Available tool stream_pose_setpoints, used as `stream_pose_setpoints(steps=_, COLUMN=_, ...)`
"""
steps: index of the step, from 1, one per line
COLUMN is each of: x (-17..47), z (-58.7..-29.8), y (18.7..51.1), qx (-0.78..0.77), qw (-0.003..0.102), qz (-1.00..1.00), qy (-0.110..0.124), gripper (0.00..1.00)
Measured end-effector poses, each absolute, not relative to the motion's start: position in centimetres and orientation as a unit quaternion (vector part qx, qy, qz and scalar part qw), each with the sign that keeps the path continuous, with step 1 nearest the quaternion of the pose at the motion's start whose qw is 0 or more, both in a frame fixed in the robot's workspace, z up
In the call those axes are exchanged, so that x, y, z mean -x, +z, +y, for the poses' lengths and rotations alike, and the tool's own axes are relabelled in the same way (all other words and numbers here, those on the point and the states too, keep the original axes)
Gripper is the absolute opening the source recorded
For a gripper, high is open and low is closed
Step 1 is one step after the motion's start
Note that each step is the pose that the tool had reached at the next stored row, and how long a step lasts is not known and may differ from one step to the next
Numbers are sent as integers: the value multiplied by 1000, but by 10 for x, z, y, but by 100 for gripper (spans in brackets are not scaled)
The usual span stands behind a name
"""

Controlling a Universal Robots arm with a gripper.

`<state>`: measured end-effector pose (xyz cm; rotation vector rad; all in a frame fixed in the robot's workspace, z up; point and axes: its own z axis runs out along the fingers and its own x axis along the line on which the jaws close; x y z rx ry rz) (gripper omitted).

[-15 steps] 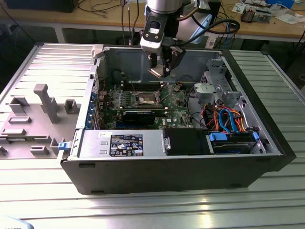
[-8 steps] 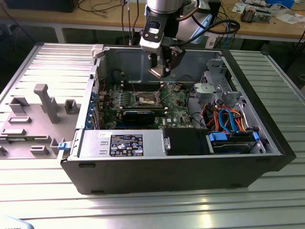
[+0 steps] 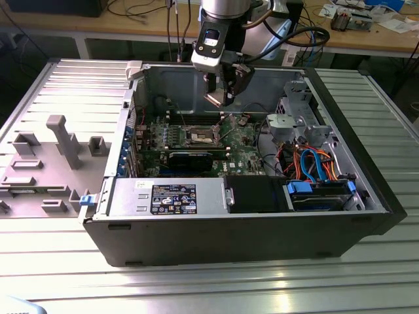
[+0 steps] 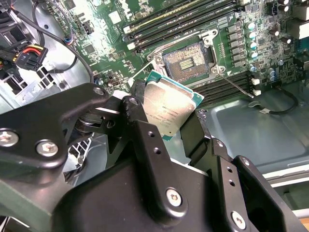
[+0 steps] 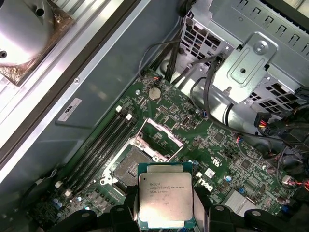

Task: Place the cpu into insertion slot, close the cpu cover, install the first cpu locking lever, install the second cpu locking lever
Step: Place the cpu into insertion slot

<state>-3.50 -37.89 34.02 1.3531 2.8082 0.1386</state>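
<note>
In the exterior view, the small flat silver-grey cpu (image 3: 215,99) is pinched by the black gripper (image 3: 220,98) above the open dark computer case (image 3: 262,235) on a ribbed metal table (image 3: 196,288). In the second wrist view, it is held near the silver-rimmed square insertion slot (image 4: 188,60), not yet in. In the first wrist view, the thin silver cpu cover (image 5: 150,145) is tipped open, so the slot is left free.

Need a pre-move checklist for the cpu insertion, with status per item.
1. cpu gripped by the tool: ok.
2. insertion slot bare, contacts exposed: ok.
3. cpu cover swung up off the slot: ok.
4. cpu held above the board, touching nothing else: ok.
5. cpu corner mark matched to the slot: cannot tell.
</note>
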Motion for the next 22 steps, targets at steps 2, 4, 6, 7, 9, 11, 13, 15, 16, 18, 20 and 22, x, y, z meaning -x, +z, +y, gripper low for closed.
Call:
stream_pose_setpoints(steps=2, x=35, z=-379, y=340, qx=-435, qw=11, qz=899, qy=44, gripper=54)
stream_pose_setpoints(steps=4, x=35, z=-379, y=340, qx=-436, qw=11, qz=899, qy=44, gripper=54)
stream_pose_setpoints(steps=6, x=35, z=-379, y=340, qx=-437, qw=11, qz=899, qy=44, gripper=54)
stream_pose_setpoints(steps=7, x=35, z=-379, y=340, qx=-437, qw=11, qz=898, qy=44, gripper=54)
stream_pose_setpoints(steps=9, x=35, z=-379, y=340, qx=-439, qw=11, qz=898, qy=44, gripper=54)
stream_pose_setpoints(steps=11, x=35, z=-379, y=340, qx=-440, qw=11, qz=897, qy=44, gripper=54)
stream_pose_setpoints(steps=13, x=35, z=-379, y=340, qx=-441, qw=11, qz=896, qy=44, gripper=54)
stream_pose_setpoints(steps=15, x=35, z=-379, y=340, qx=-441, qw=11, qz=896, qy=44, gripper=54)
stream_pose_setpoints(steps=16, x=35, z=-379, y=340, qx=-442, qw=12, qz=896, qy=43, gripper=54)
stream_pose_setpoints(steps=18, x=35, z=-379, y=340, qx=-442, qw=13, qz=896, qy=40, gripper=54)
stream_pose_setpoints(steps=20, x=35, z=-379, y=340, qx=-442, qw=13, qz=896, qy=40, gripper=54)
stream_pose_setpoints(steps=22, x=35, z=-379, y=340, qx=-442, qw=13, qz=896, qy=40, gripper=54)
